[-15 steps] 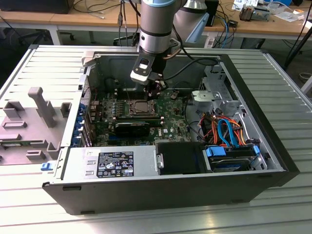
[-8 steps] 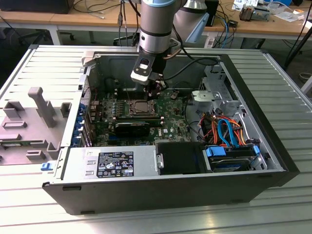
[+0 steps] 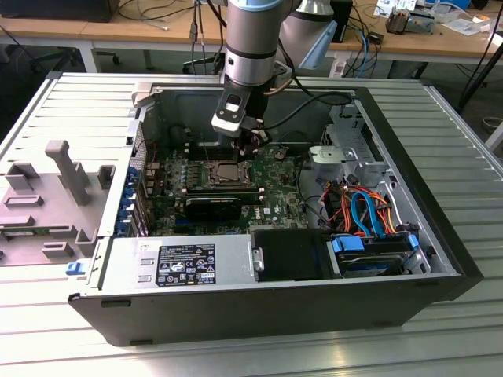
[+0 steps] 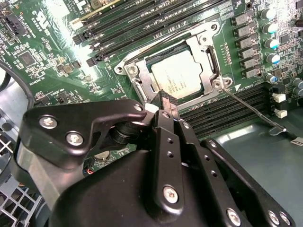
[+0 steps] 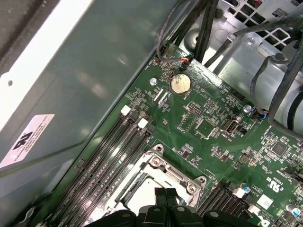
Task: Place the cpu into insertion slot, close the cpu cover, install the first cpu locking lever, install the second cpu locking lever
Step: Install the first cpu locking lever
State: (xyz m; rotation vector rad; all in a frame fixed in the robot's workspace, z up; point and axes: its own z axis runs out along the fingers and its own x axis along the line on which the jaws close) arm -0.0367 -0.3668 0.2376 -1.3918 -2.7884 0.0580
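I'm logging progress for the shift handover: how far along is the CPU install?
Done: the cpu sits in the insertion slot and the cpu cover lies flat over it. In hand: the gripper, fingers shut, hangs at the socket's edge, holding nothing I can see. Left: one locking lever sticks out over the memory slots, unlatched; the other I cannot judge.

In the upper middle of the exterior view stands the robot's silver-grey cylindrical arm (image 3: 250,35), banded with a pale blue ring and a thin black collar. Under it sits a white-and-grey box-shaped wrist module (image 3: 229,118). A thin black cable (image 3: 310,100) loops toward the exterior view's right. In the second wrist view, the matte black metal gripper (image 4: 168,100) shows flat linkage plates pinned with round silver screws (image 4: 49,122) and narrow ribbed fingertips (image 4: 165,99).
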